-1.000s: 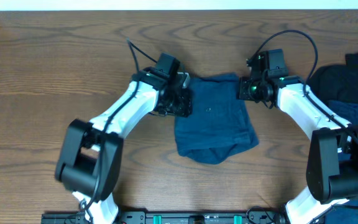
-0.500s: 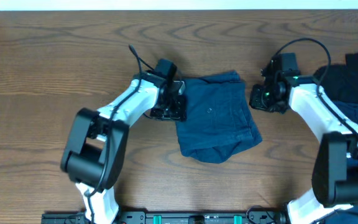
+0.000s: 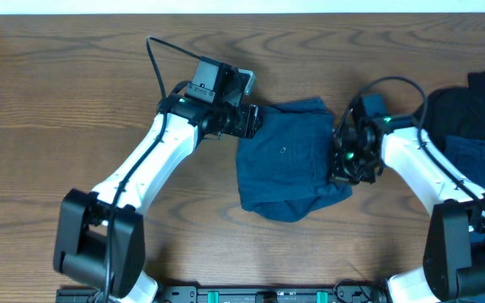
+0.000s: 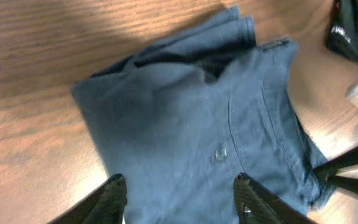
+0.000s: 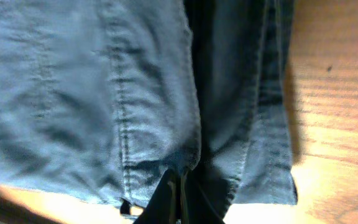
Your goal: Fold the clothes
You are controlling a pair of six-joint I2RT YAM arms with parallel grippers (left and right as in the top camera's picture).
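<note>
The clothes [image 3: 286, 160] are dark blue denim shorts lying folded on the wooden table, waistband toward the back; they fill the left wrist view [image 4: 191, 124] and the right wrist view [image 5: 104, 93]. My left gripper [image 3: 251, 119] hovers at the shorts' back left corner. Its jaws are open [image 4: 178, 182], and only cloth lies below them. My right gripper [image 3: 343, 164] is at the shorts' right edge. Its fingers are pressed together [image 5: 176, 180], with the tips touching the cloth beside a seam.
A pile of dark garments [image 3: 478, 105], with another blue denim piece [image 3: 478, 156], lies at the table's right edge. A black part of my right gripper with a small white mark [image 4: 353, 31] shows at the top right of the left wrist view. Bare wood lies to the left and in front.
My right gripper came from beside the shorts' back right corner down onto their right edge, already shut. My left arm rose and moved slightly back, jaws still open.
</note>
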